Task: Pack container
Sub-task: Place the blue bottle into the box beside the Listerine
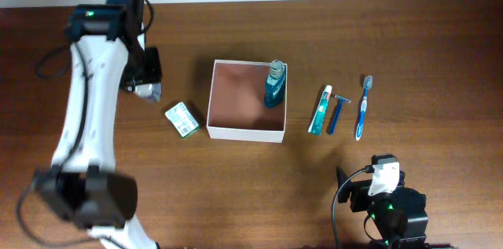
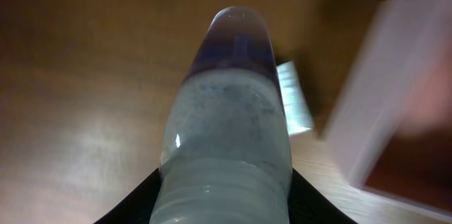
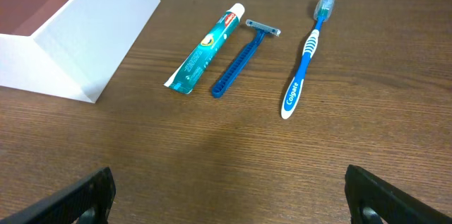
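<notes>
The step in hand looks like bringing over the next toiletry. The left end effector, left of the container, pinches a pale translucent bottle. The container sits on the table with a teal bottle upright in its right side. Next, the held bottle should travel right, clear the container's left wall and lower inside. Right of the container, the right end effector is spread and holds nothing.
</notes>
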Action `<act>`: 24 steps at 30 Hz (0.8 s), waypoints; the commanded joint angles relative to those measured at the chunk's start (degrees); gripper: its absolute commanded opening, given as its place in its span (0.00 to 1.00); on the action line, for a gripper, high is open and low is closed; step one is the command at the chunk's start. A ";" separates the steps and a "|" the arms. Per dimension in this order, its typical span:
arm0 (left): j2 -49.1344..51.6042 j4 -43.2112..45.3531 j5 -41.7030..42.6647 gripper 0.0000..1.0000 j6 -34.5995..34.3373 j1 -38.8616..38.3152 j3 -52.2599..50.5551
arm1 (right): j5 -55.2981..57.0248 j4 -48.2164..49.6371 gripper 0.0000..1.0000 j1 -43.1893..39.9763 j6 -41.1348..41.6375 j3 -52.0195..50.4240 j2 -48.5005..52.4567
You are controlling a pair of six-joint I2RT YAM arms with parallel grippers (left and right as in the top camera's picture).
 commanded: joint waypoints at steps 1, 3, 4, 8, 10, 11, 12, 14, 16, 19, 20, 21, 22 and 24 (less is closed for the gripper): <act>-6.97 0.94 5.51 0.08 2.12 -5.03 2.56 | -0.33 0.11 0.99 -0.48 0.63 -0.37 -0.44; -8.11 2.05 6.08 0.08 2.12 -8.59 2.56 | -0.33 0.11 0.99 -0.48 0.63 -0.37 -0.44; -8.22 2.73 6.03 0.08 2.12 -10.67 2.56 | -0.33 0.11 0.99 -0.48 0.63 -0.37 -0.44; -6.49 8.46 5.84 0.15 2.08 -17.70 1.40 | -0.33 0.11 0.99 -0.48 0.63 -0.37 -0.44; -4.09 10.64 5.84 0.16 2.08 -19.69 1.27 | -0.33 0.11 0.99 -0.48 0.63 -0.37 -0.44; -2.78 11.41 5.86 0.16 2.08 -20.39 1.27 | -0.33 0.11 0.99 -0.48 0.63 -0.37 -0.44; -0.90 12.11 5.84 0.16 2.08 -21.07 1.27 | -0.33 0.11 0.99 -0.48 0.63 -0.37 -0.42; 2.93 13.18 5.86 0.16 2.08 -21.94 1.27 | -0.33 0.11 0.99 -0.48 0.63 -0.37 -0.44; 6.40 14.05 5.92 0.16 2.08 -22.38 1.27 | -0.33 0.11 0.99 -0.48 0.63 -0.37 -0.44; 12.20 15.87 7.13 0.16 2.10 -22.71 1.29 | -0.33 0.11 0.99 -0.48 0.63 -0.37 -0.42; 13.07 16.31 7.15 0.16 2.10 -22.75 1.29 | -0.33 0.11 0.99 -0.48 0.63 -0.37 -0.44; 13.97 16.74 7.10 0.16 2.12 -22.84 1.29 | -0.33 0.11 0.99 -0.48 0.63 -0.37 -0.42; 14.78 17.11 7.13 0.16 2.10 -22.86 1.29 | -0.33 0.11 0.99 -0.48 0.63 -0.37 -0.44; 15.93 17.84 7.13 0.20 2.10 -23.06 1.29 | -0.33 0.11 0.99 -0.48 0.63 -0.37 -0.42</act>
